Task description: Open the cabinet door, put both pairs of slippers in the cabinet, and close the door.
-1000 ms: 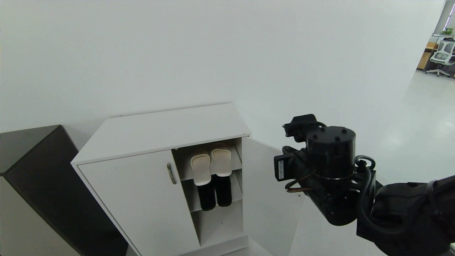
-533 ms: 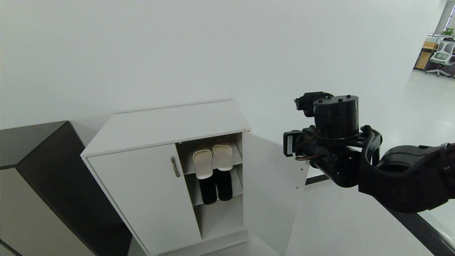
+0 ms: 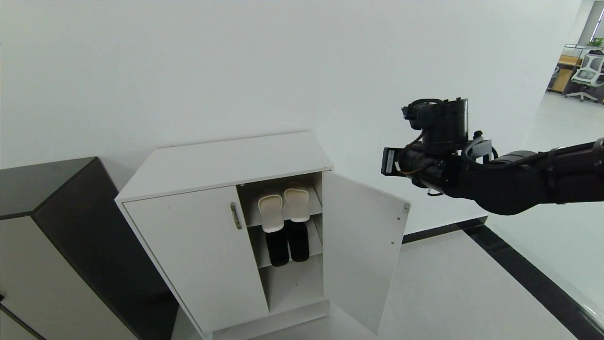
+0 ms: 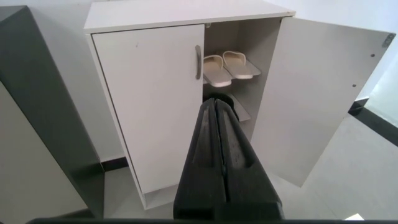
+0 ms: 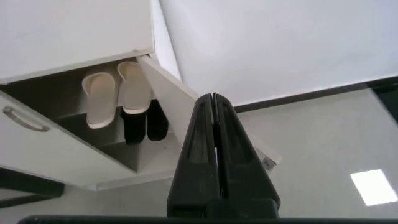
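A white cabinet [image 3: 226,163] stands against the wall with its right door [image 3: 361,241] swung open and its left door [image 3: 198,255] shut. A cream pair of slippers [image 3: 283,208] lies on the upper shelf and a black pair [image 3: 288,245] on the shelf below. My right arm is held high, to the right of the open door and above it; its gripper [image 5: 214,102] is shut and empty. My left gripper [image 4: 214,106] is shut and empty too, in front of the cabinet, well back from it.
A dark cabinet [image 3: 61,226] stands left of the white one. White floor [image 3: 453,293] with a black strip [image 3: 519,269] spreads to the right of the open door. Far back on the right is an office chair [image 3: 585,75].
The camera has shifted, so the cabinet looks smaller and more upright. My right arm has risen and stretched farther out, away from the open door.
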Controlling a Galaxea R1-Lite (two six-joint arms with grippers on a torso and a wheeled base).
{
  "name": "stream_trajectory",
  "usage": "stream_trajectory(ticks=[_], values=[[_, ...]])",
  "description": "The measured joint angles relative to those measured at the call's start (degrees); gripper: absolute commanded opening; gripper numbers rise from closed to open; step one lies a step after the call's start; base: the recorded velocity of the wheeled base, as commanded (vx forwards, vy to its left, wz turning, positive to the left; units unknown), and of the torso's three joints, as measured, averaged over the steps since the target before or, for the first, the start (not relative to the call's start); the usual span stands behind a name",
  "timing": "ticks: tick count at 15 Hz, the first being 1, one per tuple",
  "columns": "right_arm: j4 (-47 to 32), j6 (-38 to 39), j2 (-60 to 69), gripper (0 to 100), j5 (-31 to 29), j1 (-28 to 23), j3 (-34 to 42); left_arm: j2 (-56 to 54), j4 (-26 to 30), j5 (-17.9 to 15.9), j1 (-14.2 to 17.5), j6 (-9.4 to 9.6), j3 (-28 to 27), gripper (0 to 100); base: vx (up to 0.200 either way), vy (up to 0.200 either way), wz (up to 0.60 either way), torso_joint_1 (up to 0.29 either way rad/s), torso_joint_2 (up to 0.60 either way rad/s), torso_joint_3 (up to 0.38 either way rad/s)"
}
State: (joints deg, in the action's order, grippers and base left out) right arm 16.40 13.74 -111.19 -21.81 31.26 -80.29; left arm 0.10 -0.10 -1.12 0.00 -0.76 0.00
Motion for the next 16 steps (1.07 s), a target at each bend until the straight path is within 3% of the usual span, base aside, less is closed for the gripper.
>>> stream_trajectory(ticks=[8, 16], values=[[0.3, 0.7, -9.6, 0, 1.5, -5.9, -4.6, 0.0, 0.0, 0.0, 0.0, -0.17, 0.0, 0, 0.0, 0.0, 0.0, 0.0, 0.0, 0.0], [0.8, 0.7, -13.8, 0, 1.6, -6.3, -5.1, 0.0, 0.0, 0.0, 0.0, -0.2, 0.0, 0, 0.0, 0.0, 0.0, 0.0, 0.0, 0.0]])
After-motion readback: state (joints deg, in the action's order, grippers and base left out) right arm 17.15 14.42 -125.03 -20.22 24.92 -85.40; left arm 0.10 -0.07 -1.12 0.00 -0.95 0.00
